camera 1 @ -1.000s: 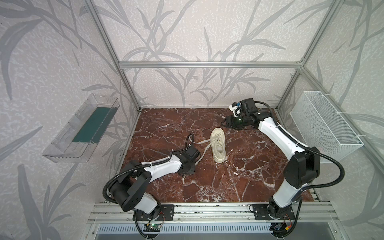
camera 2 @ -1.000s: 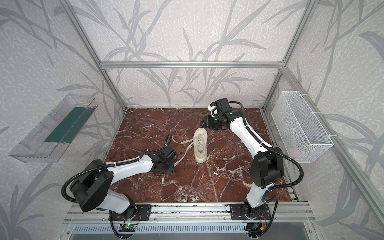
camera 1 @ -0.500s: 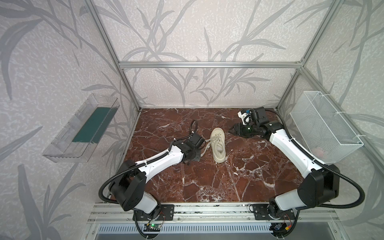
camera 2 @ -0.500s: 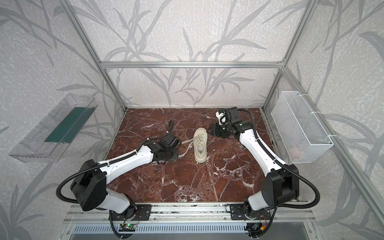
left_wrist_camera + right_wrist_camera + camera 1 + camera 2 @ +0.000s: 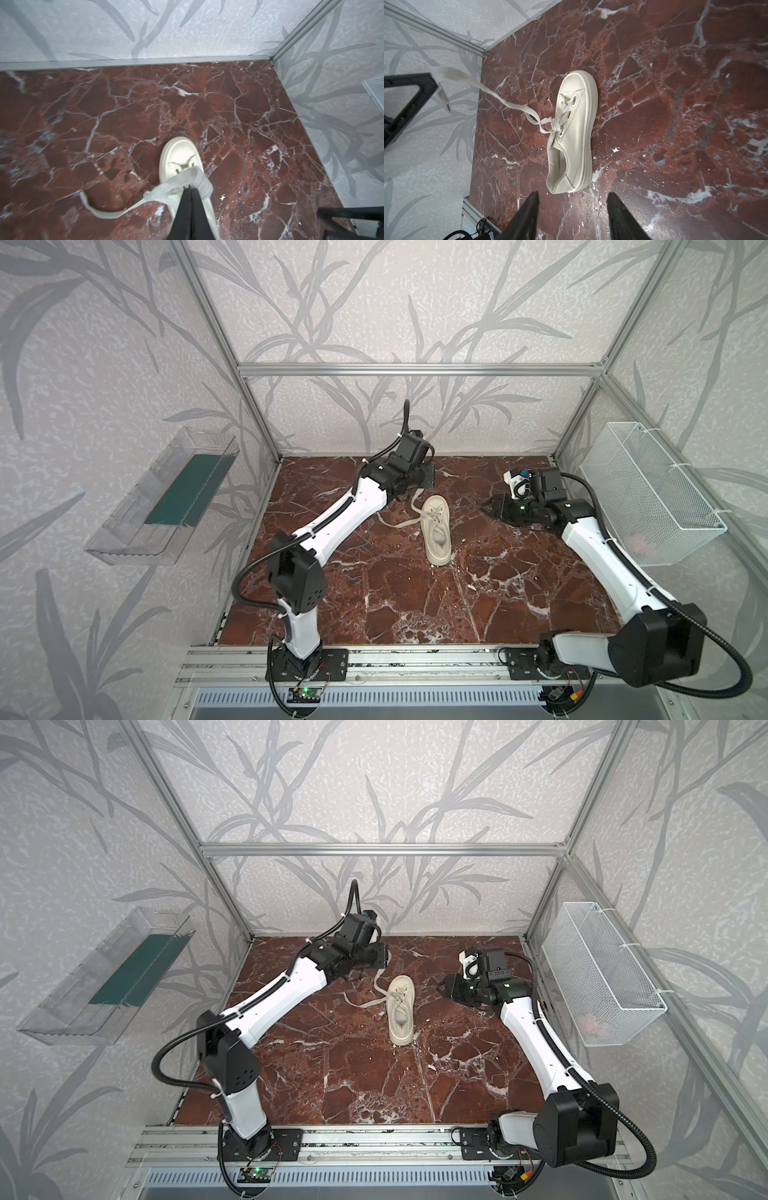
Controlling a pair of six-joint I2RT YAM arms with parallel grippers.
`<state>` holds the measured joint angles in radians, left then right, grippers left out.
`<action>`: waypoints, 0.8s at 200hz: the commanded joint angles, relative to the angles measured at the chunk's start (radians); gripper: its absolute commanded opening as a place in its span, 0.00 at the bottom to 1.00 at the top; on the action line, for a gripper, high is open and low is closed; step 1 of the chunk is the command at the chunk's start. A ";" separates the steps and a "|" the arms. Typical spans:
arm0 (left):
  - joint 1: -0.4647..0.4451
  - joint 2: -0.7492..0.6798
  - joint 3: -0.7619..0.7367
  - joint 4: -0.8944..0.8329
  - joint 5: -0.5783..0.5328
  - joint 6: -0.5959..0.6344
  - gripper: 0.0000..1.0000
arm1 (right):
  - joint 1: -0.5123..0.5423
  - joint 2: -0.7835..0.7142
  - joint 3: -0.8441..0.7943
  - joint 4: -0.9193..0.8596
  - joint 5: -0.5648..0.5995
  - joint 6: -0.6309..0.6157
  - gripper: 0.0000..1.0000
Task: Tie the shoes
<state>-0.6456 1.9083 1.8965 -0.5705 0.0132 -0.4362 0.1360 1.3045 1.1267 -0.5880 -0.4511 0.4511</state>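
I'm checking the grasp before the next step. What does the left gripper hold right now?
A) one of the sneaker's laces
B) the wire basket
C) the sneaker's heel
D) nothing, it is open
A: the left gripper is shut on a lace that runs from it to the sneaker.

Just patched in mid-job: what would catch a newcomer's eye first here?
A cream sneaker lies mid-table on the red marble, toe toward the back wall. The left tool is shut on one lace, holding it raised near the toe, while the other lace trails loose on the marble. The right tool hangs open and empty, right of the sneaker.
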 commanded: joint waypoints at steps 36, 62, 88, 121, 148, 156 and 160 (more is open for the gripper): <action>-0.049 0.268 0.331 -0.004 0.209 -0.046 0.00 | -0.140 -0.086 -0.058 -0.030 -0.036 -0.035 0.53; -0.096 0.341 0.395 -0.018 0.226 -0.057 0.00 | -0.197 -0.091 -0.060 -0.041 -0.055 -0.048 0.53; -0.147 0.379 0.391 -0.020 0.237 -0.060 0.00 | -0.234 -0.095 -0.062 -0.047 -0.063 -0.058 0.53; -0.198 0.447 0.386 -0.035 0.250 -0.061 0.00 | -0.259 -0.102 -0.076 -0.060 -0.057 -0.061 0.53; -0.213 0.484 0.397 -0.044 0.283 -0.083 0.21 | -0.278 -0.119 -0.095 -0.066 -0.044 -0.064 0.53; -0.215 0.488 0.404 -0.045 0.279 -0.086 0.35 | -0.282 -0.122 -0.099 -0.070 -0.043 -0.065 0.53; -0.215 0.488 0.407 -0.045 0.278 -0.089 0.40 | -0.286 -0.123 -0.100 -0.069 -0.043 -0.066 0.53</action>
<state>-0.8669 2.3806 2.2566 -0.5777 0.2741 -0.5018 -0.1333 1.2160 1.0405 -0.6277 -0.4915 0.4015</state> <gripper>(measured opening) 0.250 0.534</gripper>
